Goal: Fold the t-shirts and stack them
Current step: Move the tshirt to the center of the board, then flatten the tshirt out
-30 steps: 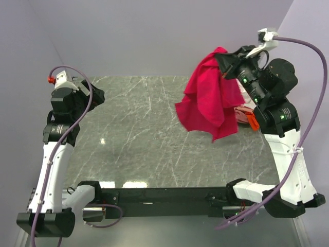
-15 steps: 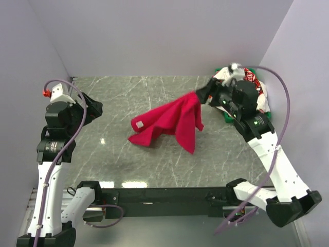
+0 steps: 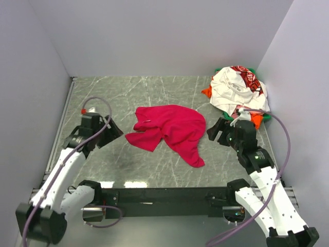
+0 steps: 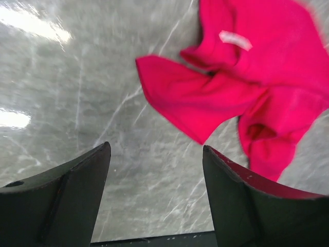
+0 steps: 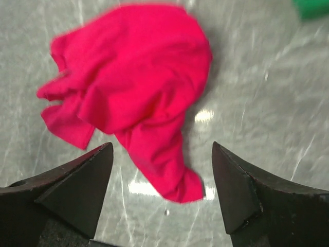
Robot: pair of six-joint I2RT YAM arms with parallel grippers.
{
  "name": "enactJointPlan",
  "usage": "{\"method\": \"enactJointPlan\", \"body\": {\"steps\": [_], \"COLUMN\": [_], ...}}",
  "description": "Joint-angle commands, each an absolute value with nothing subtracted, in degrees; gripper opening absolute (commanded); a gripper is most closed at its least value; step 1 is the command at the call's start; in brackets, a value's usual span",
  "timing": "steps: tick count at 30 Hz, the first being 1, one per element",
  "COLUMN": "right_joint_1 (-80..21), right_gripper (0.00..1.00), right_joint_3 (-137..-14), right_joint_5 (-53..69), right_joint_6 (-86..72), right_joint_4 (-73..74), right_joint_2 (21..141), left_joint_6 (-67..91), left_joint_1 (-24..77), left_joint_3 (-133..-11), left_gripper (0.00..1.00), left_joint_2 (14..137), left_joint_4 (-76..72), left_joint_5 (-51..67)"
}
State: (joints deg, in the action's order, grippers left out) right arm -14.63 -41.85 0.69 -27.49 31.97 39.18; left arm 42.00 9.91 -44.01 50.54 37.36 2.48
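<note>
- Left gripper [image 4: 155, 150]: jaws apart, empty, low over the marble table [image 3: 128, 92], left of the shirt.
- Right gripper [image 5: 162, 148]: jaws apart, empty, just right of the shirt.
- Crimson t-shirt [image 3: 172, 126]: crumpled mid-table, between both grippers.
- T-shirt pile [image 3: 236, 90], white printed shirt on top: far right corner.

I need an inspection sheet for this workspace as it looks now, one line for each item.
Surface: grey marbled table, glossy with glare spots.
Job's things: red t-shirt crumpled at centre, not held; pile of shirts at far right corner, white printed one on top.
Clutter: nothing seen.
Grippers: left gripper open, empty; right gripper open, empty.
Cables: purple cable along each arm, looping freely.
Surroundings: plain pale walls on three sides.
</note>
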Motion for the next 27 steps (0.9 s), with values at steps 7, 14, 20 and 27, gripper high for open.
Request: {"method": "enactJointPlan", "body": {"steps": [7, 14, 20, 27], "right_joint_1": [-14.59, -14.77, -14.76, -14.85], "right_gripper": [0.82, 0.81, 0.80, 0.80], "right_joint_3": [-34.63, -29.89, -27.42, -26.63], "right_joint_5": [5.71, 6.68, 6.33, 6.77], "right_joint_6": [-33.13, -36.30, -37.79, -37.79], "right_joint_4": [29.27, 30.06, 32.34, 32.26], "right_joint_2": [37.97, 32.61, 28.57, 28.65], "left_joint_6": [43.68, 39.56, 37.27, 35.60], "left_joint_1": [15.64, 15.64, 15.64, 15.64], "left_joint_3": [-45.61, -46.93, -50.89, -51.68], "left_gripper": [0.73, 0.63, 0.58, 0.54], "left_joint_2": [65.91, 75.14, 83.14, 89.46], "left_joint_4": [30.85, 26.02, 24.35, 22.24], "left_joint_5": [-3.95, -3.52, -3.51, -2.46]}}
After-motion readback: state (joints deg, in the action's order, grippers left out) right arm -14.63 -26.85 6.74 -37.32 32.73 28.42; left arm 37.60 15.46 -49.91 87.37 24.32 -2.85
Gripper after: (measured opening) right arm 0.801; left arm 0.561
